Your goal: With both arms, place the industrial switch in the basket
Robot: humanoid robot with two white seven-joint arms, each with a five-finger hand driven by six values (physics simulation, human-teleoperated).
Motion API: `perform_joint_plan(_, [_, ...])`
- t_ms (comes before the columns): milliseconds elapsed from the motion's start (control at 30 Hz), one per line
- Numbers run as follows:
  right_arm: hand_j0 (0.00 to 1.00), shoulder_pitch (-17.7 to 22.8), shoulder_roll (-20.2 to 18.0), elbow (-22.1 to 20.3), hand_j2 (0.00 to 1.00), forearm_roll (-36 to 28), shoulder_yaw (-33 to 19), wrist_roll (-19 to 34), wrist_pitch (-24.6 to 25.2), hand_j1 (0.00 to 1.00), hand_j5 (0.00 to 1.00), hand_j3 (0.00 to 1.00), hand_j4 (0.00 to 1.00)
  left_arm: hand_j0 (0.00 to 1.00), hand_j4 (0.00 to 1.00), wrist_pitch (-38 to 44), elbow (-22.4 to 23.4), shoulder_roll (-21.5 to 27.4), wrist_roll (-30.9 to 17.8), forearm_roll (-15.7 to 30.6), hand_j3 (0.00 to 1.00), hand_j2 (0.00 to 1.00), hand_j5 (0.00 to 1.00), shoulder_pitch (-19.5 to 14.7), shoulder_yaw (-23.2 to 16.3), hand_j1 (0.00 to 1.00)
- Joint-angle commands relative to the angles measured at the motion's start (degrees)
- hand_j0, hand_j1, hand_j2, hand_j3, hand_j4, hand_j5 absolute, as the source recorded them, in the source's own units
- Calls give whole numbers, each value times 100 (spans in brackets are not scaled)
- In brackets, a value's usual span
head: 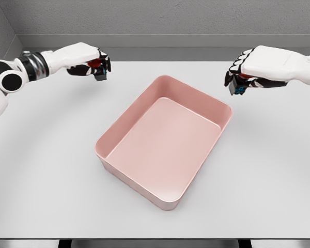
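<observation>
Near the far left corner of the tabletop (46, 170), the left hand (88, 61) hangs above the surface with its fingers curled around a small dark object with a red part, which I take to be an industrial switch (98, 70). Only a bit of it shows under the knuckles, so its shape is hard to read. The hand holds it off the table and to the left of the basket, presumably so it can be carried over the rim without dragging

In the middle of the tabletop sits the pink basket (125, 116), rotated so that one corner points toward the near edge. It is open at the top and nothing lies inside it, so the task is not yet done. Its walls are low, which should let either hand pass over them and release from just above the floor

Toward the far right edge, the right hand (250, 70) mirrors the left: fingers closed on a second switch (239, 87), dark with red and a blue-green detail, held above the table and close to the basket's right corner. Both loads seem ready to move inward
</observation>
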Motion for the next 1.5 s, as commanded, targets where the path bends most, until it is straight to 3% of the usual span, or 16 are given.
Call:
perform_joint_plan(0, [55, 0, -43, -146, 55, -26, -1, -3, 12, 55, 55, 55, 55, 47, 47, 10, -111, -20, 3, 41, 47, 47, 47, 0, 5, 47])
perform_joint_plan(333, [55, 18, -122, -295, 55, -26, -1, -3, 3, 55, 55, 55, 55, 47, 47, 10, -541, -20, 3, 50, 47, 47, 47, -53, 5, 47])
perform_joint_plan(500, [54, 79, -122, -700, 54, -26, 60, -3, -15, 54, 54, 54, 54, 47, 47, 10, -805, -29, 3, 58, 47, 47, 47, -70, 5, 47])
perform_joint_plan(767, [54, 79, -122, -832, 54, -17, 52, -3, -23, 54, 54, 54, 54, 46, 46, 10, -1148, -20, 3, 67, 46, 46, 46, -88, 5, 46])
perform_joint_plan(800, [60, 79, -122, -823, 60, -17, 34, -12, -15, 60, 60, 60, 60, 46, 46, 10, -1174, -20, 3, 67, 46, 46, 46, -88, 5, 46])
perform_joint_plan(833, [84, 79, -113, -805, 84, -8, -1, -21, 3, 84, 84, 84, 84, 46, 46, 10, -1192, -20, 3, 67, 46, 46, 46, -88, 5, 46])
perform_joint_plan(867, [100, 79, -113, -788, 100, -17, -36, -38, 21, 100, 100, 100, 100, 46, 46, 10, -1227, -20, 3, 67, 46, 46, 46, -88, 5, 46])
perform_joint_plan(900, [100, 79, -130, -770, 100, -26, -124, -29, 12, 100, 100, 100, 100, 46, 46, 10, -1253, -20, 3, 67, 46, 46, 46, -88, 5, 46])
perform_joint_plan(967, [100, 88, -201, -516, 100, -35, -168, -56, -15, 100, 100, 100, 100, 46, 46, 10, -1271, -29, 3, 67, 46, 46, 46, -132, 5, 46])
perform_joint_plan(1100, [100, 132, -306, 732, 100, -52, -291, -82, -436, 100, 100, 100, 100, 46, 46, 10, -1376, -29, 3, 76, 46, 46, 46, -141, 5, 46])
perform_joint_plan(1167, [100, 264, -315, 1075, 100, -333, -309, -82, -614, 100, 100, 100, 100, 46, 46, 10, -1464, -29, 3, 76, 46, 46, 46, -141, 5, 46])
perform_joint_plan(1233, [100, 448, -517, 1128, 100, -685, -300, -82, -614, 100, 100, 100, 100, 46, 46, 10, -1631, -73, 3, 76, 46, 46, 46, -141, 5, 46])
perform_joint_plan(1467, [100, 694, -579, 961, 100, -729, -300, -82, -614, 100, 100, 100, 100, 46, 46, 10, -1921, -328, 3, 67, 46, 46, 46, -132, -13, 46])
